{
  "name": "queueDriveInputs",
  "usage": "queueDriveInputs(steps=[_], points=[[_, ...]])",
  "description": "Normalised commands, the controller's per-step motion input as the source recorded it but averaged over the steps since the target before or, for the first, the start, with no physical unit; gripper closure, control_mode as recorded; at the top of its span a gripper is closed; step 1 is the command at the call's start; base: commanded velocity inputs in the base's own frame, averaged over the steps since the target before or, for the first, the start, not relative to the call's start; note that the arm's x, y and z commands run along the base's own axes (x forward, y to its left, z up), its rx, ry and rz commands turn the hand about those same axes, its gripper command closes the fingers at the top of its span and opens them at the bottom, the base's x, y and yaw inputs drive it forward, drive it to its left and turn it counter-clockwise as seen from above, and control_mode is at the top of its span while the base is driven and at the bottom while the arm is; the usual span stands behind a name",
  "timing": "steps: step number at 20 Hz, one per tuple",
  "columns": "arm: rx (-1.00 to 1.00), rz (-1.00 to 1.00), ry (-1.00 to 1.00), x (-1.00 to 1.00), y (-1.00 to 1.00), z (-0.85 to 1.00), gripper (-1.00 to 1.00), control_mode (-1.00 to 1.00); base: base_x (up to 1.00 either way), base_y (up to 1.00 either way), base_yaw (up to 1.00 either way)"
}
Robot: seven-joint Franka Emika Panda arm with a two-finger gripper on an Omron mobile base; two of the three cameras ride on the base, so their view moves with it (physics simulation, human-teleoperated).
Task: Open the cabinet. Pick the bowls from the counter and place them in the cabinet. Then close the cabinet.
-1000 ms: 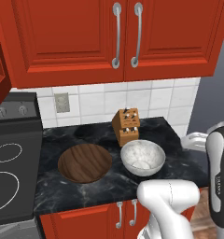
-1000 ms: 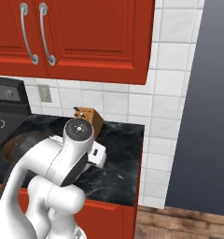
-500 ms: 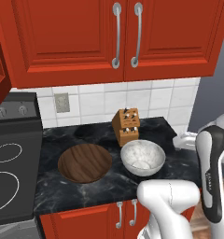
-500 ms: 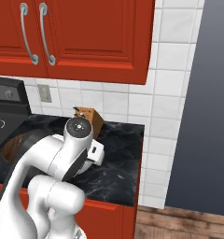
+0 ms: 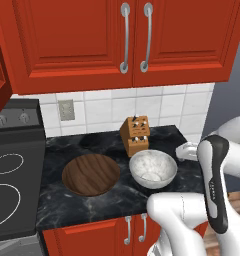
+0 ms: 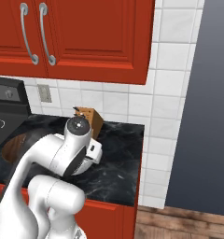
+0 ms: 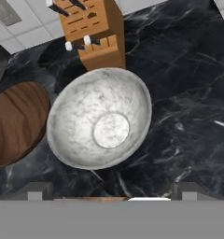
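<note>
Cabinet — tall red double doors with raised panels, both shut; two long curved silver handles hang side by side at the centre seam. Mounted above the counter, over a white tiled wall.

Counter — glossy black marble with thin white veins, bounded on the left by a matte black stovetop marked with white rings.

Marbled bowl — grey-white, stone look, upright on the counter toward its right half, just in front of the knife block. In the hand view it sits near the centre with its flat pale base visible inside.

Wooden bowl — dark brown, wood grain, upright on the counter to the left of the marbled bowl, close beside it but apart.

Knife block — light wood, dark handles in the slots, standing against the rear of the counter behind the marbled bowl.

Gripper — above the marbled bowl and looking down on it; its two dark tips show at the lower edge of the hand view, spread wide with nothing between them. The tips lie outside the bowl's rim on the near side, not touching it.

Lower cupboard doors — red, small silver handles, beneath the counter.
</note>
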Motion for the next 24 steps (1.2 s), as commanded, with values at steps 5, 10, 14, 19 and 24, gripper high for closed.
queueDriveInputs(steps=[5,10,14,19,24], points=[[0.00,0.00,0.02,0.25,0.08,-0.31,-1.00,-1.00,0.00,0.00,0.00],[0.00,0.00,0.01,0.27,0.04,-0.31,-1.00,-1.00,0.00,0.00,0.00],[0.00,0.00,0.06,0.17,0.00,-0.33,-1.00,-1.00,0.00,0.00,0.00],[0.00,0.00,0.11,0.18,0.00,-0.36,-1.00,-1.00,0.00,0.00,0.00],[0.00,0.00,0.06,0.21,0.01,-0.29,-1.00,-1.00,0.00,0.00,0.00]])
